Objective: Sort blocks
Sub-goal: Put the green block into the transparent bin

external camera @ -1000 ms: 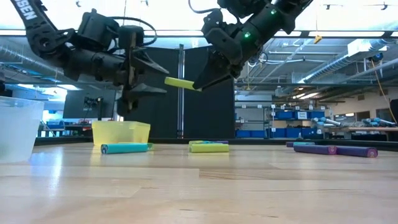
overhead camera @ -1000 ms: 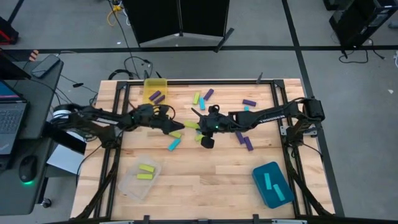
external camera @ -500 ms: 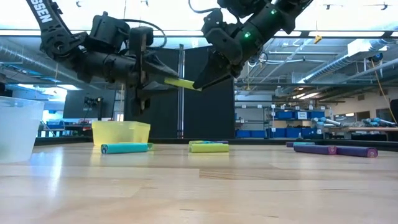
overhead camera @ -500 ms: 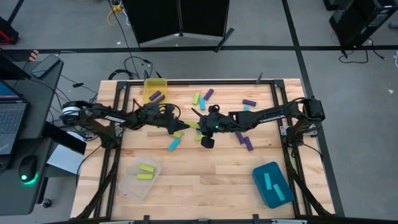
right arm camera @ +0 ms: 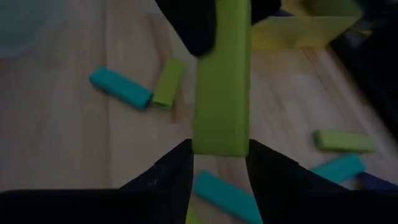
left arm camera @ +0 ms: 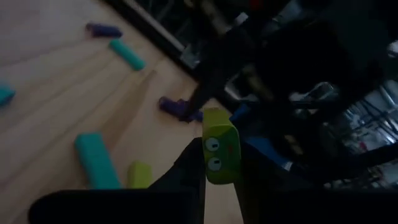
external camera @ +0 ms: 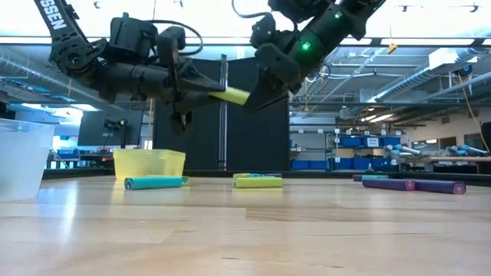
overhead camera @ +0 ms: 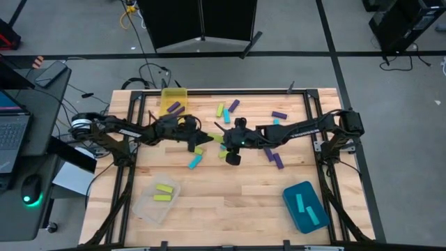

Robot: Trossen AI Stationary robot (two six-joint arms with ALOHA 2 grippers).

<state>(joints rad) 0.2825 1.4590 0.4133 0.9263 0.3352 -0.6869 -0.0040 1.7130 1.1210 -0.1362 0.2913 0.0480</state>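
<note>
Above table centre, left gripper now closed on yellow-green block w/ right gripper.

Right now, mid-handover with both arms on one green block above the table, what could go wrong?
The yellow-green block is pinched by the left gripper and right gripper at once, high above the table. If the right lets go before the left grip is firm, the block could drop among the loose blocks below. If both pull, it could twist free. The fingers are close and could collide.
</note>
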